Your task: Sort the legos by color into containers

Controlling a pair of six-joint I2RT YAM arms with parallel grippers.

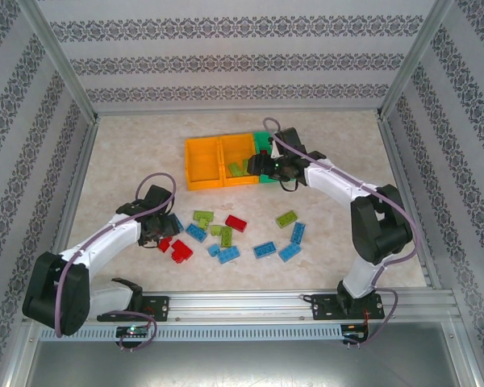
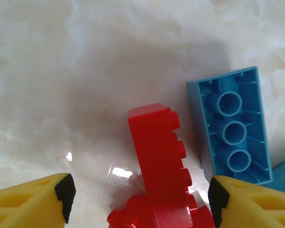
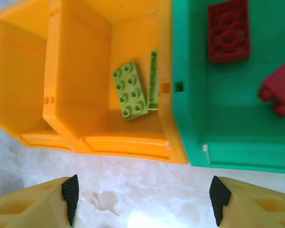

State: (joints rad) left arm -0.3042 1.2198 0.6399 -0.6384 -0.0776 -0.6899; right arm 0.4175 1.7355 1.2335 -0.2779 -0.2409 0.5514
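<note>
In the left wrist view a red lego [image 2: 159, 161] stands on edge between my left gripper's [image 2: 140, 199] open jaws, closer to the right pad [image 2: 218, 197], with no pad touching it. An upturned blue lego [image 2: 232, 128] lies just right of it. From above, my left gripper [image 1: 160, 234] hovers over the red legos [image 1: 177, 251]. My right gripper [image 1: 262, 165] is open and empty at the containers. Below it are the middle orange container [image 3: 66, 95], holding two lime legos [image 3: 129, 90], and the green container [image 3: 190, 95], holding red legos [image 3: 229, 31].
Loose blue [image 1: 264, 249], lime [image 1: 203, 217] and red [image 1: 236, 222] legos lie scattered mid-table between the arms. The left orange container [image 1: 202, 164] sits beside the other two in a row at the back. Metal frame rails border the table.
</note>
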